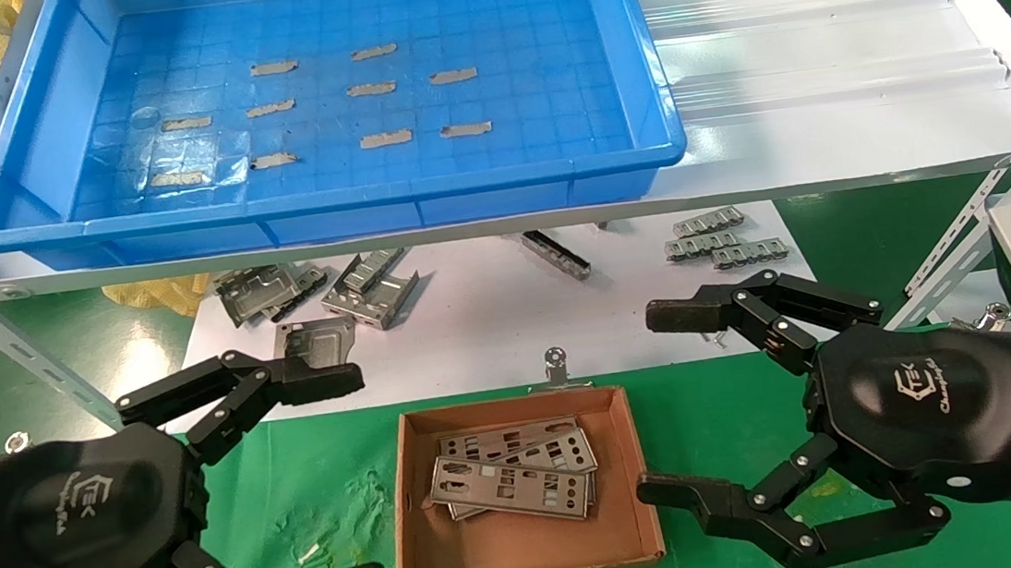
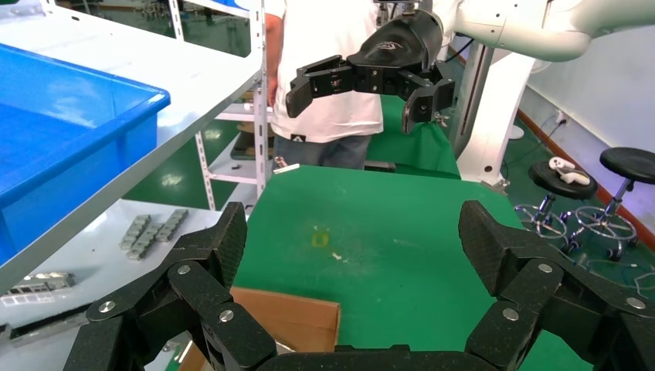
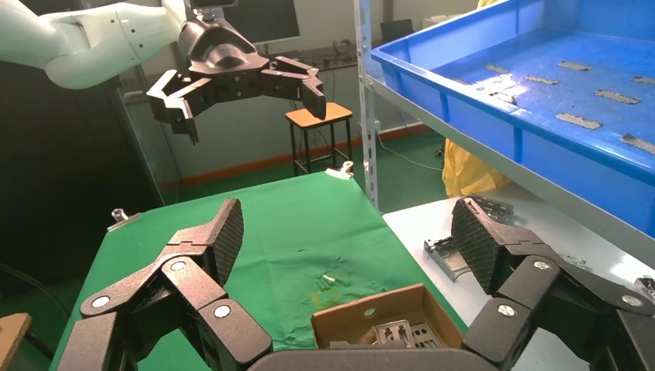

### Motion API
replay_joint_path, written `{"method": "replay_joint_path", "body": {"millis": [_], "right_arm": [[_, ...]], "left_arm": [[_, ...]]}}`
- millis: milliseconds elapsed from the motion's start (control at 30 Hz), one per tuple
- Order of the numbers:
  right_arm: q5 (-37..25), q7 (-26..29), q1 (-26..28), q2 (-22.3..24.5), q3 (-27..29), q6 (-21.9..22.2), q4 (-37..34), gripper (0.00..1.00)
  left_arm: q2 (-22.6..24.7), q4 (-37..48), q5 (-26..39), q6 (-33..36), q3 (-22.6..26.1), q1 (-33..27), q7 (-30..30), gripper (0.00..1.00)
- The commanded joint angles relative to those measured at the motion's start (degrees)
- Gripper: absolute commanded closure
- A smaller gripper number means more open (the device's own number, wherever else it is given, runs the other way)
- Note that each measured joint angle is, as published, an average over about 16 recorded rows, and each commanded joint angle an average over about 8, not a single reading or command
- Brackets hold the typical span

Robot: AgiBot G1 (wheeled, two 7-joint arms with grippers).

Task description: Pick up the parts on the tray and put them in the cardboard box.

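The blue tray (image 1: 322,207) stands on the white shelf and holds only grey tape strips (image 1: 375,88). Down on the green cloth, the cardboard box (image 1: 407,497) contains a stack of silver punched parts (image 1: 515,478). My left gripper (image 1: 368,475) hovers open just left of the box with nothing between its fingers. My right gripper (image 1: 649,403) hovers open just right of the box, also empty. The right wrist view shows the box (image 3: 371,313) with the parts (image 3: 402,334) below my open right gripper (image 3: 347,232). The left wrist view shows a box corner (image 2: 286,321) under my open left gripper (image 2: 354,232).
Bent grey brackets (image 1: 348,290) and small metal pieces (image 1: 724,240) lie on the white board under the shelf (image 1: 818,59). Slanted shelf struts (image 1: 1,342) flank both arms. A person (image 2: 332,77) stands beyond the table, and a stool (image 2: 629,166) is nearby.
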Motion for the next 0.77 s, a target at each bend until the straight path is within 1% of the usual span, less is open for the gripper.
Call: {"method": "replay_joint_path", "body": {"millis": [33, 767], "right_arm": [[0.0, 0.0, 0.0, 0.0, 0.0, 0.0, 0.0, 0.0], [0.0, 0.0, 0.0, 0.0, 0.0, 0.0, 0.0, 0.0]], "left_arm": [[0.0, 0.0, 0.0, 0.0, 0.0, 0.0, 0.0, 0.0], [0.0, 0.0, 0.0, 0.0, 0.0, 0.0, 0.0, 0.0]]}}
